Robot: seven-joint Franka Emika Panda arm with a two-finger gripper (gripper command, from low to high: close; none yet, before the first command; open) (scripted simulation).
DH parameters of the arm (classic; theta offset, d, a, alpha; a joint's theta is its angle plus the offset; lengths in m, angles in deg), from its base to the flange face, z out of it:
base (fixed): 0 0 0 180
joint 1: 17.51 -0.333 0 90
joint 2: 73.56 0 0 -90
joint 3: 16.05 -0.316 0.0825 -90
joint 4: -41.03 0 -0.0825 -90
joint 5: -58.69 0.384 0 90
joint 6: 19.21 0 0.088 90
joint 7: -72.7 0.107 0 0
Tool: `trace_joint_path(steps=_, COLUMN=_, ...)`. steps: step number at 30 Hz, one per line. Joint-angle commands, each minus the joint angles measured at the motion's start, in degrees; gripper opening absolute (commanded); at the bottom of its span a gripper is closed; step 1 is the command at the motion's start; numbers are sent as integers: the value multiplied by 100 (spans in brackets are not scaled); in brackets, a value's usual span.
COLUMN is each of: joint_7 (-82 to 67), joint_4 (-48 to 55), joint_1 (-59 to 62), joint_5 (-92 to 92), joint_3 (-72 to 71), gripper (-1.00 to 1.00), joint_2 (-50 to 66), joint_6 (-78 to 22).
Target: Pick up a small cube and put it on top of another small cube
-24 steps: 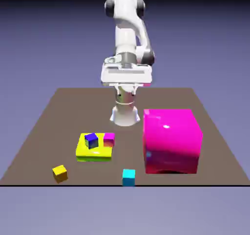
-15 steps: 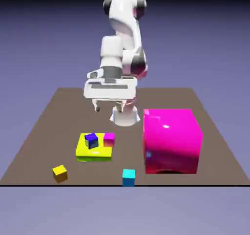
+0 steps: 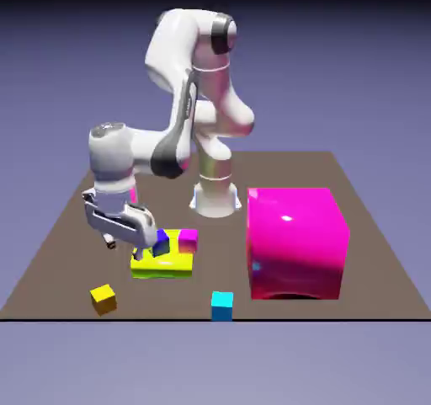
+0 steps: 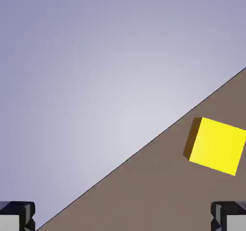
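Note:
The small cube (image 3: 103,298), golden yellow, lies on the brown table near its front edge at the exterior view's left. In the hand view the small cube (image 4: 215,146) shows at the right, well off the line between the fingertips (image 4: 229,216). The other small cube (image 3: 162,242), dark blue, sits on a flat yellow-green slab (image 3: 168,265), partly hidden behind the hand. My gripper (image 3: 126,247) hangs open and empty above the table, just above and behind the golden cube and beside the slab. In the hand view the gripper (image 4: 123,218) has nothing between its fingers.
A tiny magenta cube (image 3: 188,240) rests on the slab's far right corner. A tiny cyan cube (image 3: 222,305) sits near the front edge. A large magenta block (image 3: 296,242) stands at the exterior view's right. The table's edge (image 4: 144,148) runs diagonally through the hand view.
The arm has swung from above the table's middle down and toward the exterior view's left, bringing the open gripper low beside the slab. No cube has moved.

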Motion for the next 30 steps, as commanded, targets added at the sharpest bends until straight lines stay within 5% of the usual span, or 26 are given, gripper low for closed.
trace_joint_path(steps=1, joint_7=58, joint_4=175, joint_1=81, joint_5=38, joint_3=21, gripper=0, joint_2=208, joint_6=-155)
trace_joint_path(steps=7, joint_7=406, joint_4=1220, joint_1=564, joint_5=266, joint_3=147, gripper=0, joint_2=1454, joint_6=-1080)
trace_joint_path(steps=11, joint_7=305, joint_4=1112, joint_1=589, joint_5=420, joint_3=29, gripper=0, joint_2=2106, joint_6=-342)
trace_joint_path(steps=12, joint_7=305, joint_4=1112, joint_1=589, joint_5=420, joint_3=29, gripper=-100, joint_2=2106, joint_6=-342)
trace_joint_path(steps=16, joint_7=411, joint_4=1238, joint_1=573, joint_5=271, joint_3=148, gripper=-100, joint_2=1484, joint_6=-1089)
trace_joint_path(steps=30, joint_7=948, joint_4=-1597, joint_1=367, joint_5=-28, joint_3=163, gripper=-100, joint_2=-1423, joint_6=-1073)
